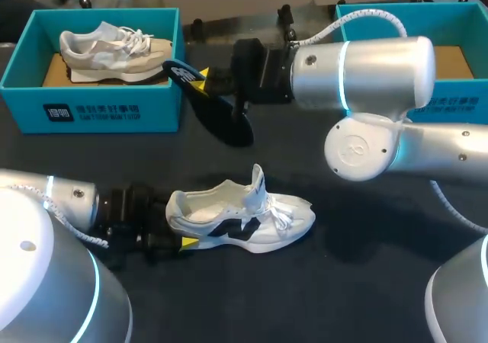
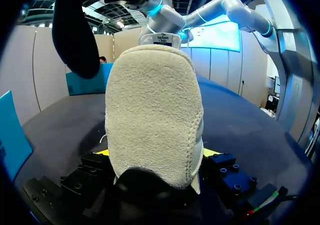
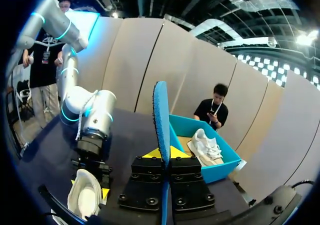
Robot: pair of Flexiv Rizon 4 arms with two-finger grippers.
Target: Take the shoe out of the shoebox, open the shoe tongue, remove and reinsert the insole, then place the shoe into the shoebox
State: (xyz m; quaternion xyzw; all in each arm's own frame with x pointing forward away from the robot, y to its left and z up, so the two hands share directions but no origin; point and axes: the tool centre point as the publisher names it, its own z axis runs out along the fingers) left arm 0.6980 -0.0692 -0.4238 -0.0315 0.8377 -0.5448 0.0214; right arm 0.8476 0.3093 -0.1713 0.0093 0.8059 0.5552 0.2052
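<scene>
A white shoe (image 1: 244, 215) with black side markings lies upright on the dark table, tongue raised, toe pointing right. My left gripper (image 1: 181, 222) holds its heel from both sides; in the left wrist view the fuzzy heel (image 2: 152, 115) fills the space between the yellow fingertips (image 2: 102, 152). Higher up, my right gripper (image 1: 200, 78) is shut on the side edge of a dark insole (image 1: 221, 114), held in the air beside the left shoebox (image 1: 91, 113). In the right wrist view the insole (image 3: 161, 115) stands edge-on between the fingers, blue on its face.
The teal shoebox at the back left holds a beige shoe (image 1: 114, 47). A second teal box (image 1: 457, 103) stands at the back right behind my right arm. The right arm's elbow (image 1: 366, 141) hangs over the table's middle right.
</scene>
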